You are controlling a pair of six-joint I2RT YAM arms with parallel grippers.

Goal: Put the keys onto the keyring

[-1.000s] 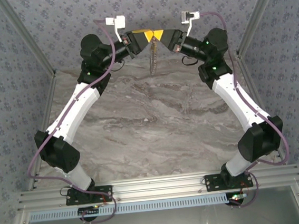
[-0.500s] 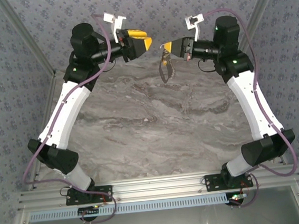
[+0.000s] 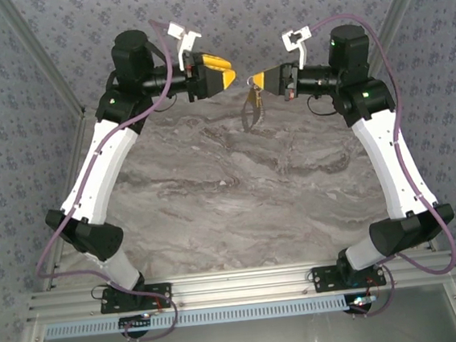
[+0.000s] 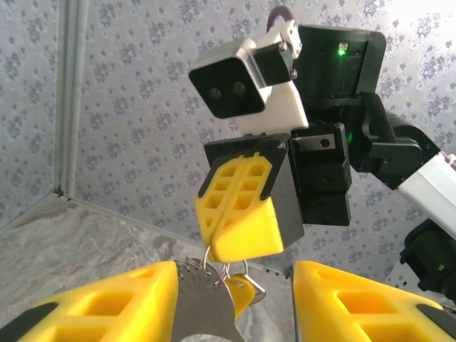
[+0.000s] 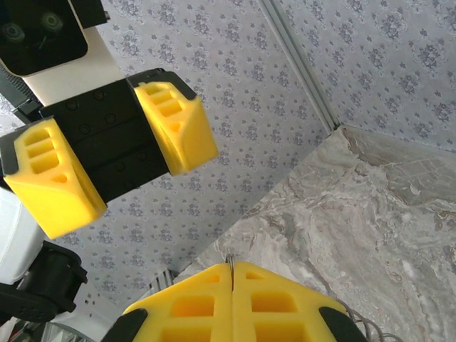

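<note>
In the upper centre of the overhead view, the right pincer [image 3: 255, 80] is pressed together on the top of the keyring [image 3: 252, 114]. It dangles above the table [image 3: 230, 195], the keys [image 4: 241, 293] hanging just below the tips. The left pincer [image 3: 230, 70] faces it, spread and holding nothing.

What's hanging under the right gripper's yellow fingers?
From the shut right gripper dangles a grey metal keyring, a small yellow-orange key beside it. The pinched stretch is hidden between the fingers.

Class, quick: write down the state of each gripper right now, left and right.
Left gripper: open, holding nothing.
Right gripper: closed on the keyring.
</note>
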